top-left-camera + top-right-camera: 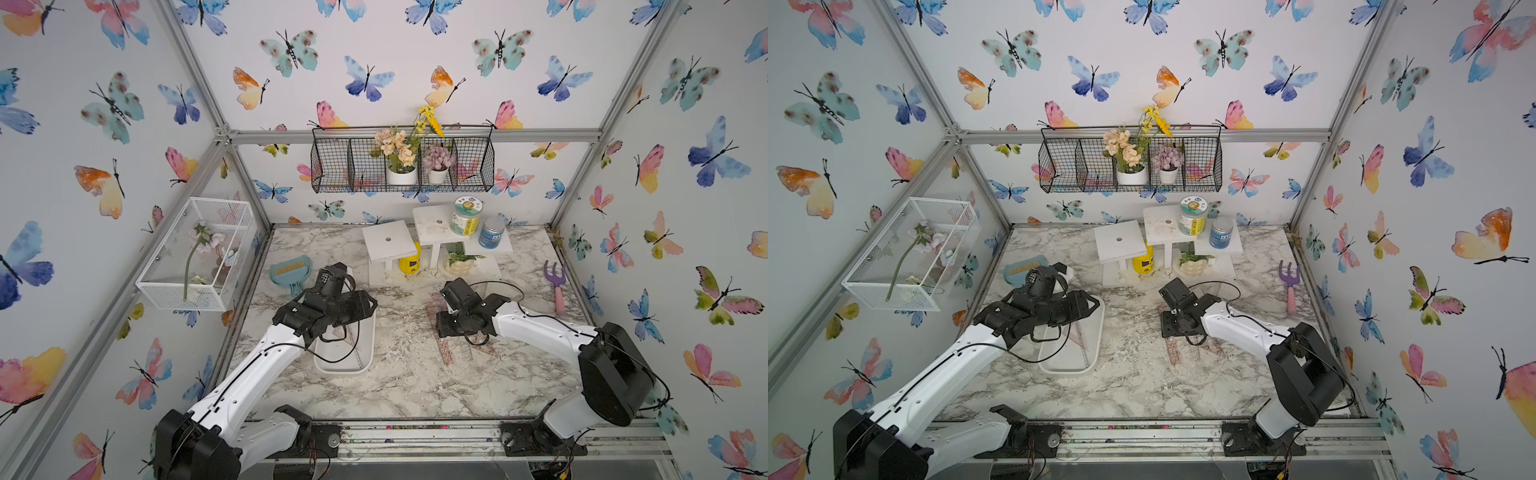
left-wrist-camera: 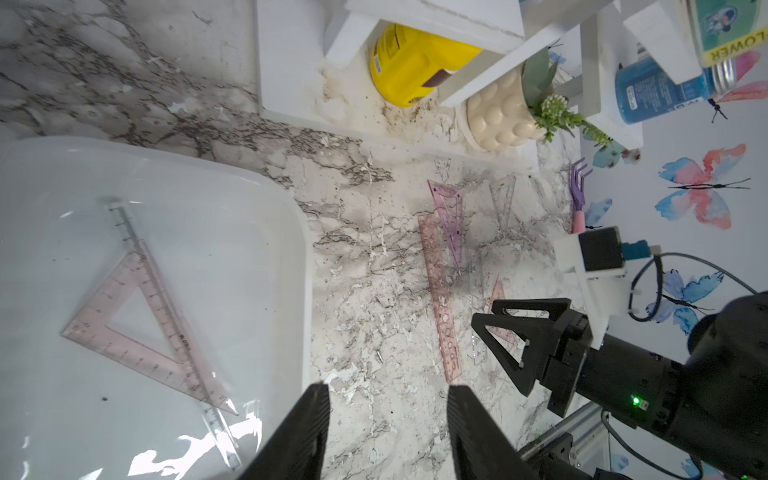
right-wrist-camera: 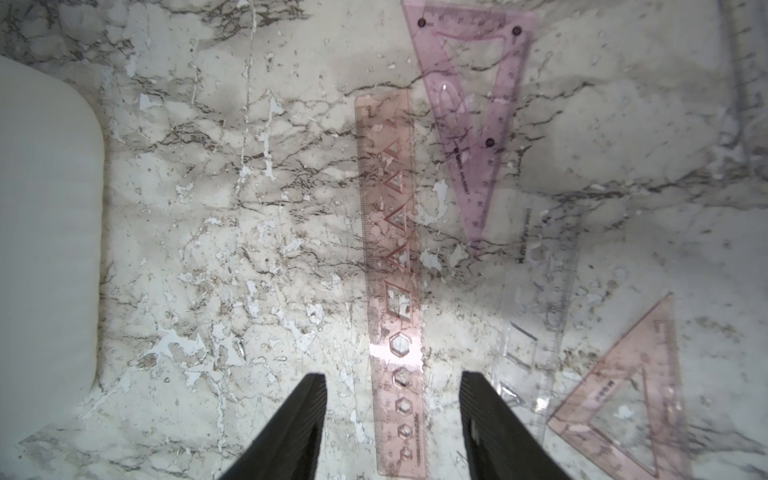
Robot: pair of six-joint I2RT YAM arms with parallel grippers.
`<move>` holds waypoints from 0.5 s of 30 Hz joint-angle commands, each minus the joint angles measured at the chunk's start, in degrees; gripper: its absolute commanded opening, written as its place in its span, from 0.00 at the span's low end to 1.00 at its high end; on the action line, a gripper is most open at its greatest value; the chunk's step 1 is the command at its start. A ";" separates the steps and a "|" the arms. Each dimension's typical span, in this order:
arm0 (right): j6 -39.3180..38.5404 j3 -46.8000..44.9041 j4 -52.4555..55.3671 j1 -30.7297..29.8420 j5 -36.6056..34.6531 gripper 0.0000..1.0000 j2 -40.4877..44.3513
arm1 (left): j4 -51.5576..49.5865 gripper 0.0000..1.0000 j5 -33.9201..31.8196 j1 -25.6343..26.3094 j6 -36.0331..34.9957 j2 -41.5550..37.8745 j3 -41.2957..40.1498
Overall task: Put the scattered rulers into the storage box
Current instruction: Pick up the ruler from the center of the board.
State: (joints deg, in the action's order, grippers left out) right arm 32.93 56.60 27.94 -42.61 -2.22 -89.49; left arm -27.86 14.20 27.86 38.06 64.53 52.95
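Hovering with my right gripper (image 3: 392, 376) spread and empty, jaws either side of the long pink ruler (image 3: 390, 257) that lies flat on the desk (image 1: 415, 386) between its middle and its right edge, I judge the lift to be the risky part. The ruler is thin and flush with the marble, so my fingertips may skate over it or shove it into the purple set square (image 3: 478, 104) just beside it; whether those two overlap at the far end I cannot tell. A clear ruler (image 3: 561, 291) and a loose pink set square (image 3: 623, 399) lie near too, and a nudge could scatter them. My left gripper (image 2: 388, 388) is also spread, holding nothing, by the rim of the storage box (image 2: 305, 257), which lies toward the desk's left edge. Inside it I see two things: a stored pink set square (image 2: 178, 332) overlapping a clear straight ruler (image 2: 124, 224).
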 commanded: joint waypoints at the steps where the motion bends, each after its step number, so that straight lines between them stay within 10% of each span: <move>1: -0.58 -1.11 1.05 0.16 -1.17 0.57 -1.33 | 3.59 0.50 0.48 3.12 3.30 1.33 -1.05; 15: -1.33 -0.34 -0.69 0.16 2.04 0.53 -6.63 | 10.39 0.48 0.65 9.57 8.56 3.67 -7.04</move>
State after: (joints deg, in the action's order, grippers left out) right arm 32.27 56.18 27.73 -42.61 -1.54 -94.85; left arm -19.94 14.22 36.73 44.93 67.92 46.98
